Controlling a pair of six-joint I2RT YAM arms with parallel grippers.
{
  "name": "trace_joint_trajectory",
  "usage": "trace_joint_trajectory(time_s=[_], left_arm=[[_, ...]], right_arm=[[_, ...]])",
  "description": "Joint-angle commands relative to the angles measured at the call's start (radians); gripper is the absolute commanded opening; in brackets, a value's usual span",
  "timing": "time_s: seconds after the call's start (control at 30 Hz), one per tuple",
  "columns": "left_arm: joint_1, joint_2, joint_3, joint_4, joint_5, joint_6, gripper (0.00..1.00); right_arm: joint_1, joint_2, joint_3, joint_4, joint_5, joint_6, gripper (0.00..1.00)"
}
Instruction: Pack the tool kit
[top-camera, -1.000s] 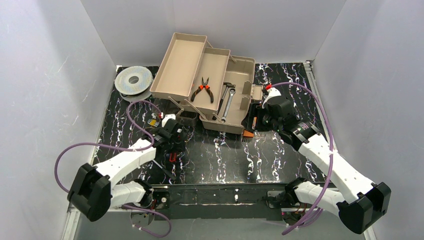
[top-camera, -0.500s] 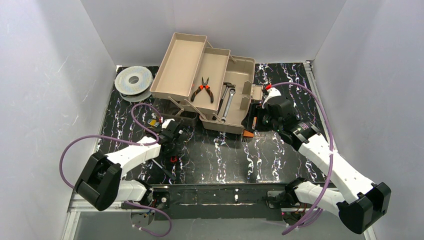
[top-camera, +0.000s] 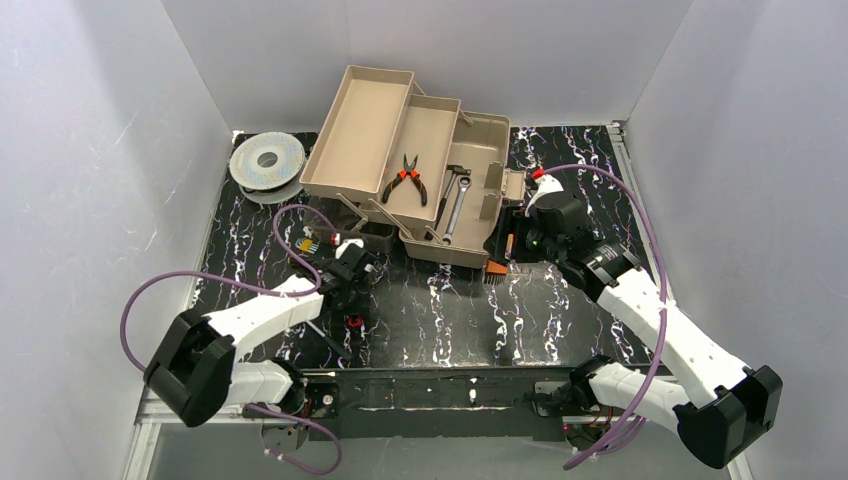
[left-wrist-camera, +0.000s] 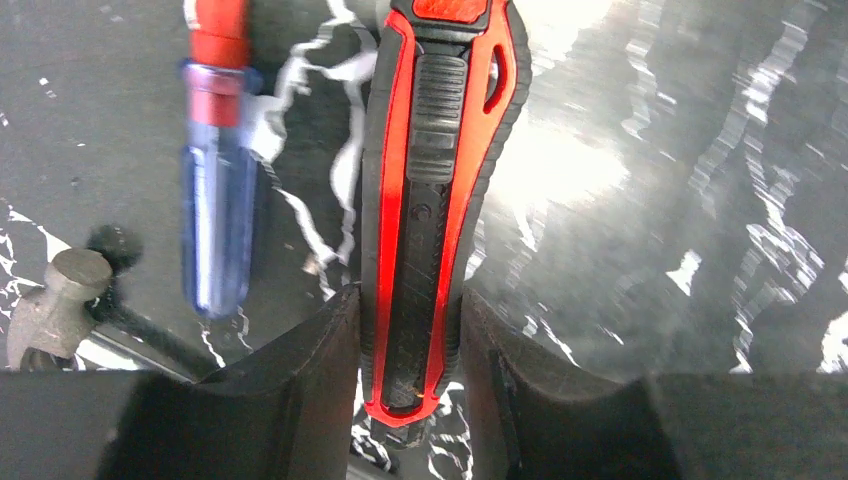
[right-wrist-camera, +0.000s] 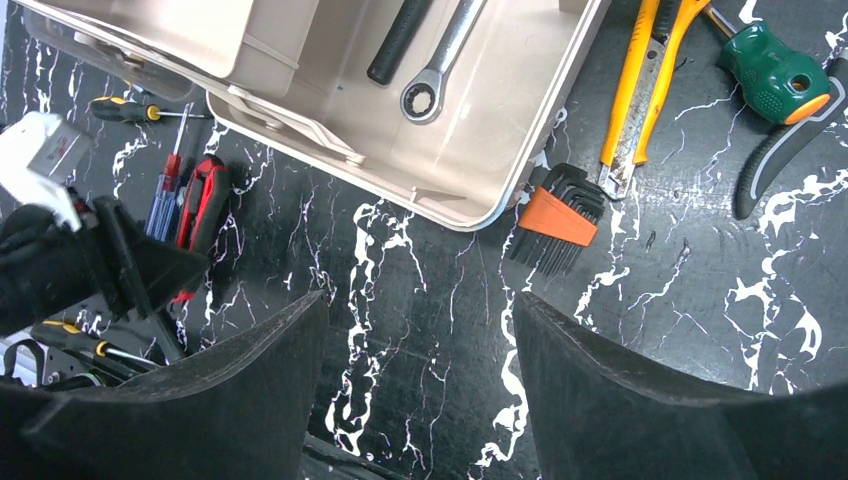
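The red-and-black plastic utility knife (left-wrist-camera: 420, 200) is clamped between the fingers of the left hand (left-wrist-camera: 410, 305), with a blue-handled screwdriver (left-wrist-camera: 215, 230) lying just to its left. A pick-up is judged to be in hand. Next, a lift and carry are called for to the open tan plastic toolbox (top-camera: 355, 125) ahead, near whose corner the right hand (right-wrist-camera: 418, 330) is held with fingers apart, empty.

Both arms (top-camera: 262, 312): white link shells, black joint housings (top-camera: 190, 375), looping purple cables (top-camera: 123, 320), black gripper fingers (left-wrist-camera: 290, 400).
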Motion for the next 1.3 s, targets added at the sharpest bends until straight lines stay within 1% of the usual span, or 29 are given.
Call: trace_joint_trajectory(time_s=[0.0, 0.1, 0.13, 0.2, 0.27, 0.37, 0.47, 0.5, 0.53, 0.63, 0.77, 0.83, 0.9, 1.07, 1.13, 1.2, 1.27], left_arm=[[-0.088, -0.141, 0.096, -0.064, -0.005, 0.089, 0.16], [-0.100, -0.202, 0.144, -0.077, 0.091, 0.148, 0.16], [-0.108, -0.221, 0.158, -0.074, 0.129, 0.171, 0.14], [-0.131, -0.262, 0.185, -0.050, 0.201, 0.227, 0.09], [-0.143, -0.295, 0.207, -0.026, 0.266, 0.275, 0.07], [-0.144, -0.336, 0.249, 0.000, 0.310, 0.328, 0.06], [-0.144, -0.350, 0.291, 0.027, 0.288, 0.370, 0.04], [-0.144, -0.346, 0.307, 0.034, 0.270, 0.377, 0.03], [-0.144, -0.336, 0.327, 0.039, 0.222, 0.386, 0.01], [-0.144, -0.276, 0.401, 0.045, 0.141, 0.425, 0.00], [-0.128, -0.164, 0.528, 0.061, 0.082, 0.503, 0.00], [-0.091, -0.108, 0.583, 0.082, 0.113, 0.522, 0.00], [-0.029, -0.041, 0.639, 0.087, 0.167, 0.513, 0.00], [0.106, 0.160, 0.855, -0.023, 0.185, 0.483, 0.00], [0.165, 0.231, 0.943, -0.081, 0.203, 0.443, 0.00], [0.230, 0.250, 0.957, -0.106, 0.238, 0.408, 0.00], [0.269, 0.233, 0.936, -0.098, 0.249, 0.406, 0.00]], right_arm=[[-0.005, -0.014, 0.006, 0.032, 0.019, -0.008, 0.75], [-0.007, 0.001, 0.006, 0.041, 0.019, -0.009, 0.75], [-0.007, 0.005, 0.005, 0.044, 0.019, -0.010, 0.75], [-0.007, 0.015, 0.005, 0.052, 0.018, -0.013, 0.75], [-0.008, 0.028, 0.006, 0.056, 0.021, -0.021, 0.75], [-0.010, 0.046, 0.012, 0.059, 0.030, -0.029, 0.74], [-0.013, 0.059, 0.016, 0.063, 0.039, -0.039, 0.74], [-0.015, 0.061, 0.018, 0.065, 0.044, -0.042, 0.74], [-0.015, 0.062, 0.021, 0.066, 0.051, -0.047, 0.74], [-0.019, 0.069, 0.031, 0.067, 0.066, -0.057, 0.74], [-0.024, 0.070, 0.033, 0.077, 0.056, -0.054, 0.74], [-0.025, 0.072, 0.034, 0.077, 0.048, -0.052, 0.74], [-0.025, 0.070, 0.039, 0.072, 0.047, -0.052, 0.73], [-0.025, 0.045, 0.029, 0.064, 0.049, -0.051, 0.73], [-0.026, 0.038, 0.025, 0.064, 0.045, -0.051, 0.73], [-0.027, 0.034, 0.028, 0.058, 0.041, -0.050, 0.73], [-0.026, 0.029, 0.026, 0.054, 0.037, -0.051, 0.73]])
